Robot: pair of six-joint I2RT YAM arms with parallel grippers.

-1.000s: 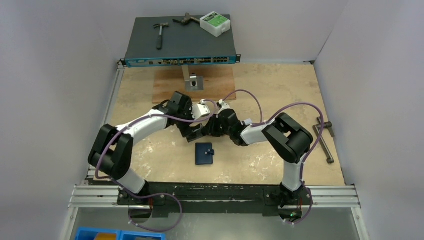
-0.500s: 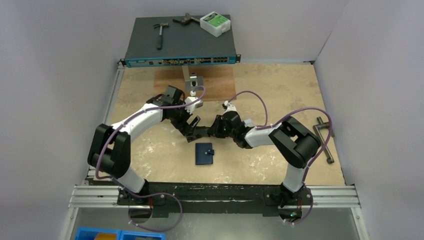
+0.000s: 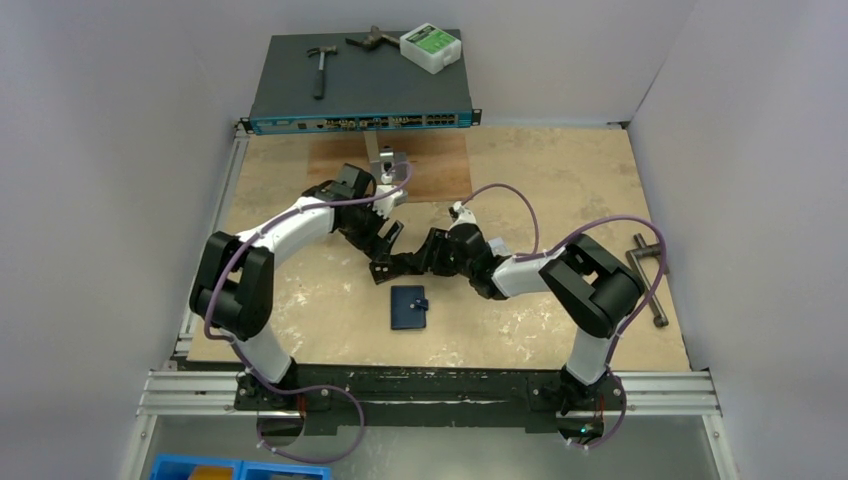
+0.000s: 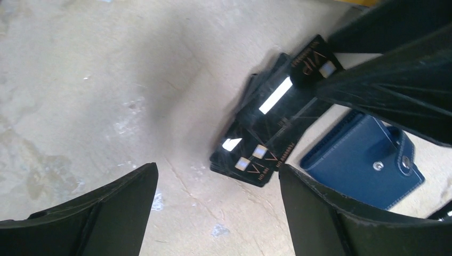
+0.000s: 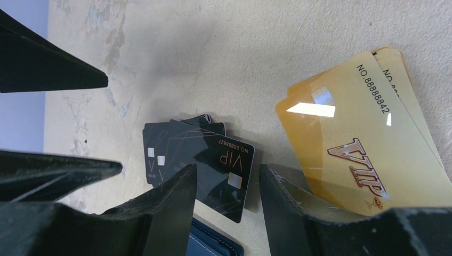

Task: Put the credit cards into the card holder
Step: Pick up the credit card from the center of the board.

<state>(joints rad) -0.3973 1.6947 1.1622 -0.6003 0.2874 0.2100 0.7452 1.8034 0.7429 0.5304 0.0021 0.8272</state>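
In the overhead view both arms are seen bent toward the middle of the table (image 3: 560, 190), with their claws set close together. Just below them in the frame, slightly under its centre, the card holder (image 3: 408, 307) is laid flat and closed.

The left gripper (image 4: 217, 173) is held wide open, with nothing between its jaws. In its wrist view the two fingers (image 4: 106, 213) are found at the lower corners. A fanned pile of black cards (image 4: 266, 128) is seen on the table beyond them, at centre right of the frame (pale chips and "VIP" lettering can be made out). The navy holder is shown just beside that pile, toward the right edge; whether the two touch cannot be told.

The right gripper (image 5: 226, 173) is parted as well, though less widely, and no card is clasped in it. The black cards are viewed through the gap, lying on the table underneath. Whether its fingertips rest on the pile cannot be told.

In the right half of the right wrist view a second fan of gold cards (image 5: 352, 144), also marked "VIP", is laid on the table, apart from the black ones.
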